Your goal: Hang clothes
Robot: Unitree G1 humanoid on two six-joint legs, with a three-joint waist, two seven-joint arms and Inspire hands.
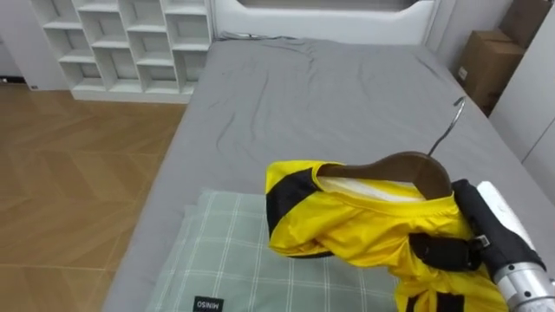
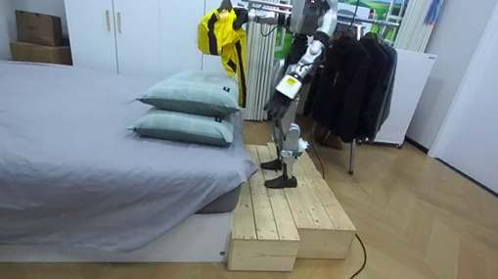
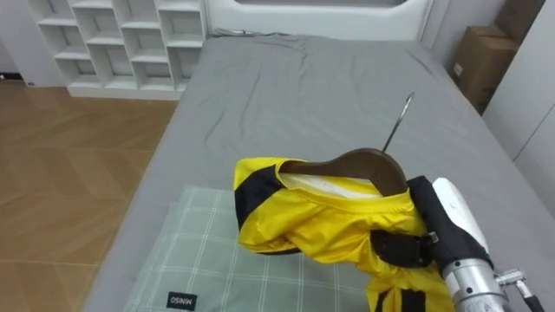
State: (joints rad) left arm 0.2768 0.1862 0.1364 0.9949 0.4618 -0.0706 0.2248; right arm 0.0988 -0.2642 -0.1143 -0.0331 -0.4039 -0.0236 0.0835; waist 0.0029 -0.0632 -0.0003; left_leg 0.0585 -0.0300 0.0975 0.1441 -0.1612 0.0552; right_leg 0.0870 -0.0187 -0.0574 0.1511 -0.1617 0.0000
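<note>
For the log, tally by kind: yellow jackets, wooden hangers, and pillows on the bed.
Yellow jacket: 1
Wooden hanger: 1
Pillows: 2
Total: 4

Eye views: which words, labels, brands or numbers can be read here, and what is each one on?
Label on the pillow: white print on black, upside down, too small to read surely.
Box: no print legible.
Jacket: no print visible.
</note>
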